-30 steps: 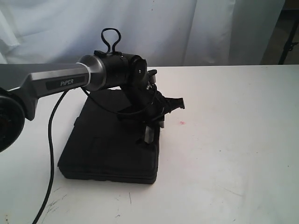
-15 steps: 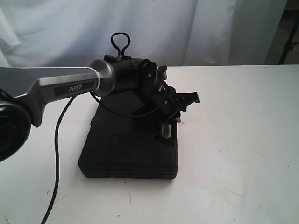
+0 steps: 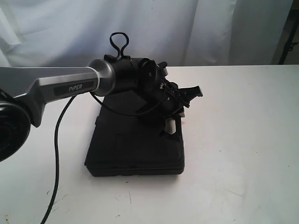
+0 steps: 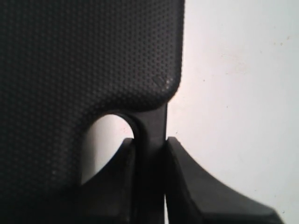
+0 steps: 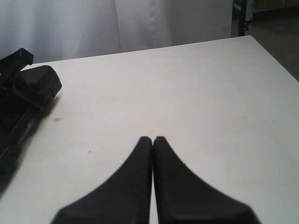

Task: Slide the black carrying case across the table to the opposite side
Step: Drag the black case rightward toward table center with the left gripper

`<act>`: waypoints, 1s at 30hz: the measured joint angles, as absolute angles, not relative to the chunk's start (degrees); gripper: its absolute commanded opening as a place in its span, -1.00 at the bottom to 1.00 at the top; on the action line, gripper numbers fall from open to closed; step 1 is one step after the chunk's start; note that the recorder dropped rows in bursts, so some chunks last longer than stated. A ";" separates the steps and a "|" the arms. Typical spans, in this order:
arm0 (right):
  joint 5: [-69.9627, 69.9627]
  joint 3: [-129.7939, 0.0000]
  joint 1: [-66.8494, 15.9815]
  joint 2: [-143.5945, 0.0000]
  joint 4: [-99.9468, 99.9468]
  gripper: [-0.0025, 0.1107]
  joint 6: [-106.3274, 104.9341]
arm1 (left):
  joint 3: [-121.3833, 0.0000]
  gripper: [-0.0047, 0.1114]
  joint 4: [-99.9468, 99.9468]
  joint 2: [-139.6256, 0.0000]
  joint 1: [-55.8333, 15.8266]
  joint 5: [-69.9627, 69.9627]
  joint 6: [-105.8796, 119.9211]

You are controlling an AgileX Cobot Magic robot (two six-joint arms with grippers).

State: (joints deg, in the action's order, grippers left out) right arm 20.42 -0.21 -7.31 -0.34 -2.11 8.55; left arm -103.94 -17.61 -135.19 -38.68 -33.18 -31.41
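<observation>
The black carrying case [image 3: 135, 149] lies flat on the white table [image 3: 233, 140], left of the middle. My left gripper [image 3: 170, 127] reaches down at the case's right edge. The left wrist view shows the case's dimpled lid [image 4: 84, 56] and its handle bar [image 4: 152, 126] pinched between both fingers of my left gripper [image 4: 150, 145], which is shut on it. My right gripper [image 5: 153, 139] is shut with nothing in it, well above bare table; the case's edge [image 5: 11, 130] sits far off to its side. The right gripper is out of the exterior view.
A tiny red spot [image 3: 183, 122] marks the table just right of the case. A black cable [image 3: 57, 140] hangs from the left arm [image 3: 70, 84] across the table's left part. White curtain [image 3: 187, 28] lines the back. Bare tabletop stretches to the right.
The left gripper has moved to the right with the case's handle in it, and the case has slid right with it. It now reaches almost to the red spot.
</observation>
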 measured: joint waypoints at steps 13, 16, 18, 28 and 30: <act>20.42 -0.21 -7.31 -0.34 -2.11 -0.96 8.55 | -103.94 -0.92 -17.62 -135.19 -40.80 -31.06 -31.09; 20.42 -0.21 -7.31 -0.34 -2.11 -0.96 8.55 | -103.94 -0.92 -17.62 -135.19 -41.38 -29.91 -31.09; 20.42 -0.21 -7.31 -0.34 -2.11 -0.96 8.55 | -103.94 -0.92 -17.91 -135.19 -41.91 -28.85 -31.09; 20.42 -0.21 -7.31 -0.34 -2.11 -0.96 8.55 | -103.94 -0.92 -18.65 -135.19 -42.14 -26.01 -31.47; 20.42 -0.21 -7.31 -0.34 -2.11 -0.96 8.55 | -103.94 -0.92 -18.73 -135.28 -42.14 -25.92 -31.47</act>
